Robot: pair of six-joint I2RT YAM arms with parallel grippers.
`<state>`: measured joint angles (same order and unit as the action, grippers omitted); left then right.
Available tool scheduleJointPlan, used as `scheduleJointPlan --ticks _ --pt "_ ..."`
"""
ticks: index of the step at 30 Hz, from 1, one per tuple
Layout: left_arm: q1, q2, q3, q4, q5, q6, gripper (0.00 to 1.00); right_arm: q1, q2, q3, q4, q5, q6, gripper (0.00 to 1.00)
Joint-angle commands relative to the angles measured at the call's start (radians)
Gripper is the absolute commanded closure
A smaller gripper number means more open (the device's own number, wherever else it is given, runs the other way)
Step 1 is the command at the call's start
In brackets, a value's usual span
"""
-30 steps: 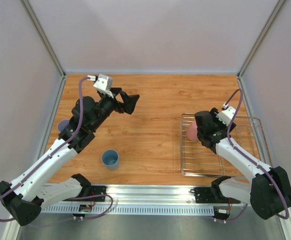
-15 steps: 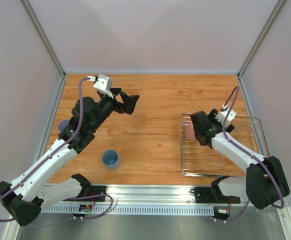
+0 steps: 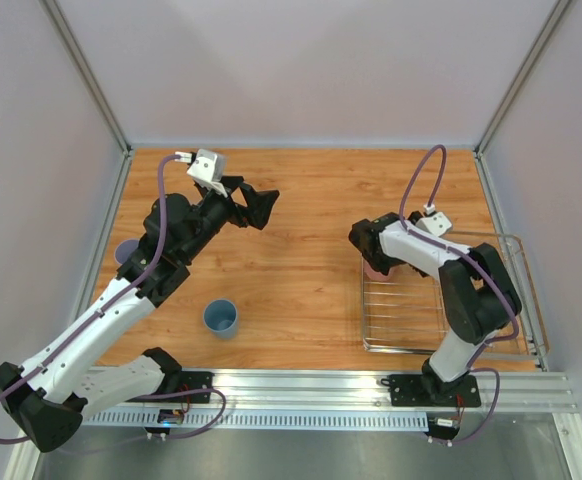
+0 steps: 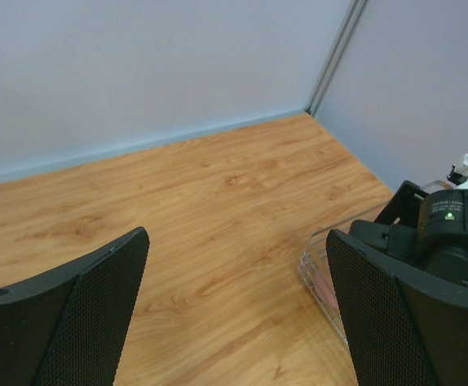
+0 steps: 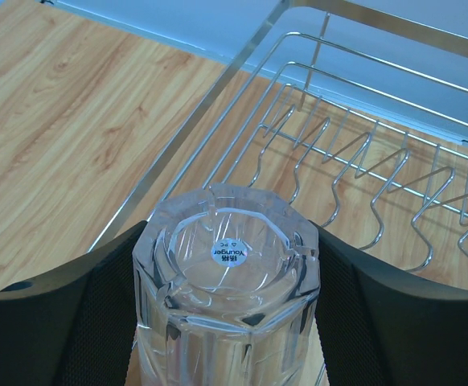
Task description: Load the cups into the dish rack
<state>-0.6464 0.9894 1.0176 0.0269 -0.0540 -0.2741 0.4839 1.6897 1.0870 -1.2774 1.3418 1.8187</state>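
The clear glass tumbler sits clamped between the right gripper's two black fingers, base and round sticker turned toward the wrist camera; the jaws stand partly apart, closed against its faceted sides. It hangs over the far-left corner of the dish rack, at about 3 o'clock on the tabletop; whether it touches the wires cannot be told. The pink cup shows as a small patch just beneath that gripper, mostly covered. The blue cup stands upright at 7 o'clock, well apart from the rack; the lavender cup at 9 o'clock is half hidden behind the left arm.

The surface is orange-brown wood grain; pale grey walls close three sides, with metal posts in the far corners and an aluminium rail along the near edge.

From above, the tumbler is hidden under the right wrist.

The right arm folds back sharply, its forearm pointing toward 9 o'clock. The left arm reaches toward 1 o'clock, and the left gripper is raised with its jaws spread wide, holding nothing.
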Motion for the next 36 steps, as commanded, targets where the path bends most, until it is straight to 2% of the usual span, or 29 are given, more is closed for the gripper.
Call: scheduleJointPlan --ticks 1,3,4,7,13,16,19,21,23,24,25,26,28,30,31,33,36 --pt "0.004 0.003 -0.001 0.034 0.011 0.006 0.00 0.021 0.010 0.048 -0.392 0.152 0.375 0.58" --pt "0.002 0.002 0.001 0.033 0.014 0.009 0.00 0.021 0.010 0.044 -0.393 0.168 0.363 0.44" --pt "0.004 0.002 0.001 0.033 0.016 0.007 0.00 0.021 0.008 0.040 -0.392 0.171 0.361 0.30" --pt "0.002 0.000 -0.001 0.033 0.016 0.012 0.00 0.021 0.001 0.033 -0.392 0.169 0.353 0.15" --pt "0.004 0.000 -0.001 0.034 0.023 0.013 0.00 0.021 0.015 0.059 -0.392 0.178 0.315 0.01" --pt "0.004 -0.001 0.002 0.027 0.023 0.019 0.00 0.021 -0.008 0.105 -0.392 0.174 0.272 0.00" --pt "0.004 0.009 0.022 -0.013 -0.013 0.010 0.00 0.022 -0.059 0.186 -0.390 0.177 0.164 0.00" --pt "0.005 0.031 0.056 -0.076 -0.030 0.001 0.00 0.021 -0.087 0.281 -0.376 0.152 0.014 0.00" --pt "0.005 0.051 0.099 -0.145 -0.052 -0.022 0.00 0.019 -0.151 0.324 -0.195 0.117 -0.378 0.00" --pt "0.004 0.072 0.114 -0.172 -0.066 -0.030 0.00 0.015 -0.182 0.332 -0.074 0.036 -0.557 0.00" --pt "0.007 0.084 0.130 -0.200 -0.098 -0.039 0.00 0.006 -0.276 0.305 0.230 -0.046 -0.738 0.00" --pt "0.010 0.095 0.168 -0.269 -0.116 -0.042 0.00 -0.034 -0.326 0.275 0.372 -0.281 -1.047 0.00" --pt "0.046 0.147 0.223 -0.368 -0.179 -0.062 0.00 -0.060 -0.428 0.211 0.619 -0.455 -1.175 0.00" --pt "0.102 0.208 0.321 -0.542 -0.193 -0.121 0.00 -0.064 -0.528 0.208 0.738 -0.597 -1.344 0.00" --pt "0.132 0.224 0.349 -0.633 -0.179 -0.143 0.00 -0.062 -0.547 0.237 0.748 -0.649 -1.392 0.00" --pt "0.217 0.253 0.397 -0.695 -0.135 -0.175 0.00 -0.064 -0.574 0.281 0.733 -0.798 -1.502 0.00" --pt "0.275 0.268 0.406 -0.754 -0.219 -0.142 0.00 -0.062 -0.576 0.369 0.644 -0.967 -1.564 0.00"
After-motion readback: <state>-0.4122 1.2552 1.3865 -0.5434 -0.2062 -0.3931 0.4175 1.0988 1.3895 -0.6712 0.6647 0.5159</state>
